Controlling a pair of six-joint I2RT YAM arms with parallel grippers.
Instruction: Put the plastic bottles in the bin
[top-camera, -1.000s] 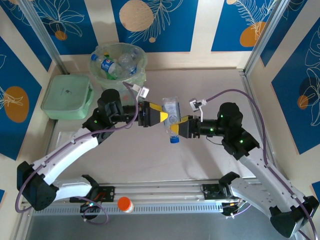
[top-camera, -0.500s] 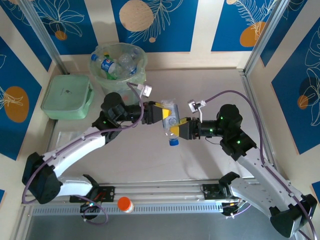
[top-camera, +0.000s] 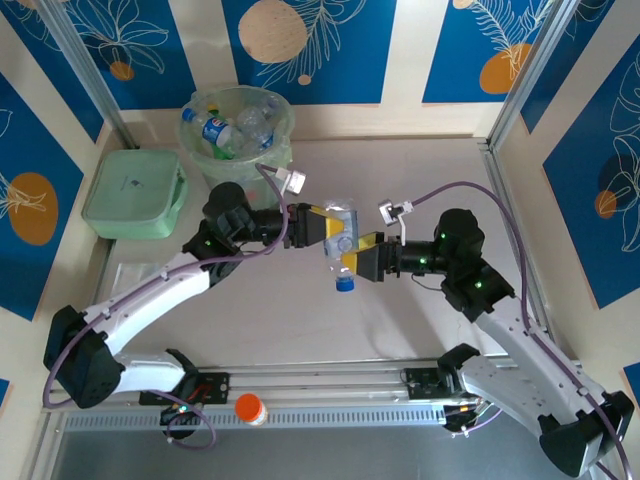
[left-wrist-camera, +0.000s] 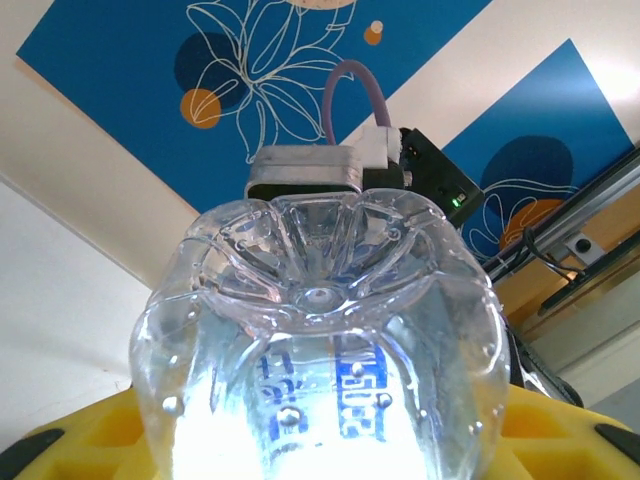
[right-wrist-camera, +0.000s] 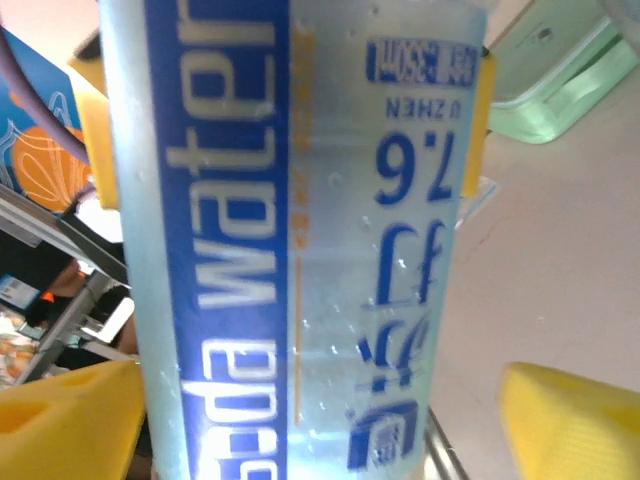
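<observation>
- Left pincer (top-camera: 325, 228) is clenched on the bottle (top-camera: 340, 238) near its base, above the middle of the tabletop (top-camera: 300, 320), with the cap (top-camera: 343, 284) pointing near.
- Right pincer (top-camera: 357, 258) is released, with one of its fingers (right-wrist-camera: 572, 420) standing off the bottle.
- Step, as I judge it: a handover from the right arm to the left.
- Next: the right arm backs clear, then the left swings far-left over the bin (top-camera: 287, 120), which already holds bottles (top-camera: 215, 128), and drops it.
- The label reads "soda water" in white on blue, plus "7.6" and "ZHEN".
</observation>
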